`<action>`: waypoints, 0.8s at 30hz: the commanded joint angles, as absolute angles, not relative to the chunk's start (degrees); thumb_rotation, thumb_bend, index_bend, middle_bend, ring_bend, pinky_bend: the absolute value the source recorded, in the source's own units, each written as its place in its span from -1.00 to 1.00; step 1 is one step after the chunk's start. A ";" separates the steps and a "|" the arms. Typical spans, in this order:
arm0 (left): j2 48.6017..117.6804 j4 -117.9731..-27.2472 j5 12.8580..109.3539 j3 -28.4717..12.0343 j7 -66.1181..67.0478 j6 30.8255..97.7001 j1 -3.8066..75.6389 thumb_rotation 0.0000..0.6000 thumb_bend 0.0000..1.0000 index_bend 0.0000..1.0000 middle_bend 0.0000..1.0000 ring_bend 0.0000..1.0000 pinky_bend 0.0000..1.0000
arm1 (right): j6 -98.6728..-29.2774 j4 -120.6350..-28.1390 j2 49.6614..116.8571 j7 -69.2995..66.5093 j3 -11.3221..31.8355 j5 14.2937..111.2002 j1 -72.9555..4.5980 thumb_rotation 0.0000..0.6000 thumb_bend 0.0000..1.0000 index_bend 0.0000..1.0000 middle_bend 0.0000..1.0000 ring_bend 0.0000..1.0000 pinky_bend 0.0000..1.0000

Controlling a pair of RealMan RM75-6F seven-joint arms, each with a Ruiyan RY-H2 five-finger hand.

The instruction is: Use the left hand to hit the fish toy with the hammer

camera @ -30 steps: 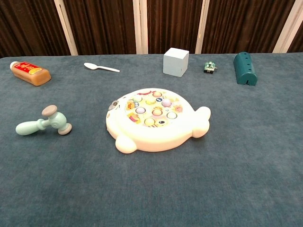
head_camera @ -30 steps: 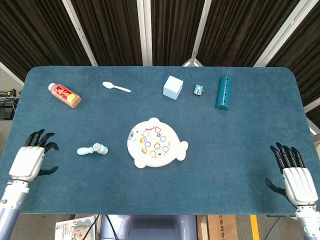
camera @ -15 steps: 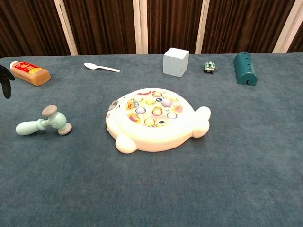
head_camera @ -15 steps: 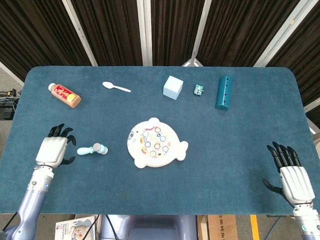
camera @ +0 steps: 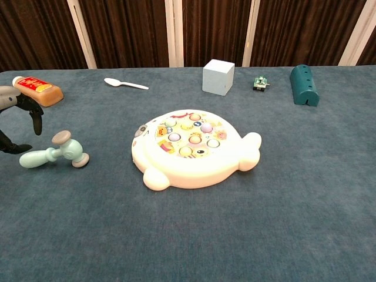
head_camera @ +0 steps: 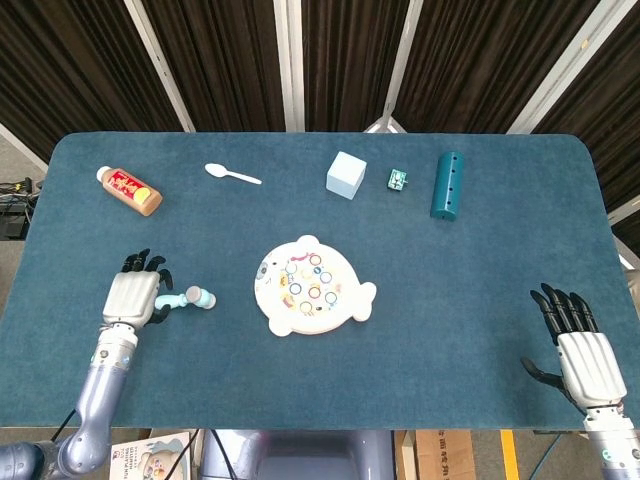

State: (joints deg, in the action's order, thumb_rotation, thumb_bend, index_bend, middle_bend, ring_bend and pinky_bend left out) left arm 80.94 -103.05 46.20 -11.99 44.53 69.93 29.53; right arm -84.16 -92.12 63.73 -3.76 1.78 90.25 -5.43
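1. The left hand (head_camera: 132, 297) sits over the handle end of the hammer (camera: 54, 151), fingers spread apart and curved down around it. The chest view shows dark fingers (camera: 35, 117) arching above the handle with a gap under them — so it isn't gripping anything, just hovering over the grip.
2. The hammer lies flat on the blue table (head_camera: 450, 290), its mint handle under the hand and its head poking out on the side facing the fish toy (head_camera: 312, 286).
3. The fish toy is a bit further out past the hammer head, well apart from the hand — white body, colourful round buttons on top, tail pointing away from the left hand.
4. The right hand (head_camera: 582, 345) is way over on the other side, near the table's front edge, fingers apart and holding nothing. It only shows in the head view.
5. Beyond the left hand, toward the far edge, there's a bottle (head_camera: 130, 190) with a red label lying on its side, and a white spoon (head_camera: 232, 175) a little further along.
6. Past the fish toy at the back: a pale cube (head_camera: 346, 175), a tiny green toy (head_camera: 399, 180) just beside it, and a teal block (head_camera: 447, 185) with small holes, lying down.
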 commanded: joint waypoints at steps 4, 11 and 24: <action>83.67 -101.21 44.14 -12.05 45.54 70.56 31.17 1.00 -0.06 -0.05 -0.68 -1.00 -0.83 | -84.23 -92.00 63.64 -4.35 1.75 90.30 -5.42 1.00 -0.58 -1.00 -1.00 -1.00 -0.95; 85.74 -99.36 42.24 -11.93 46.34 70.99 32.58 1.00 -0.06 -0.05 -0.68 -1.00 -0.83 | -84.28 -91.92 63.62 -4.83 1.69 90.35 -5.42 1.00 -0.58 -1.00 -1.00 -1.00 -0.95; 88.34 -97.59 41.02 -11.37 45.70 71.11 34.21 1.00 -0.06 -0.02 -0.68 -1.00 -0.83 | -84.22 -91.87 63.62 -5.28 1.73 90.28 -5.52 1.00 -0.58 -1.00 -1.00 -1.00 -0.95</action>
State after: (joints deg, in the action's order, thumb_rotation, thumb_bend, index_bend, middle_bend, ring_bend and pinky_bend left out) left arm 88.22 -97.69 41.09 -11.43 45.71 71.07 34.13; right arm -84.22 -91.87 63.62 -5.28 1.73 90.28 -5.52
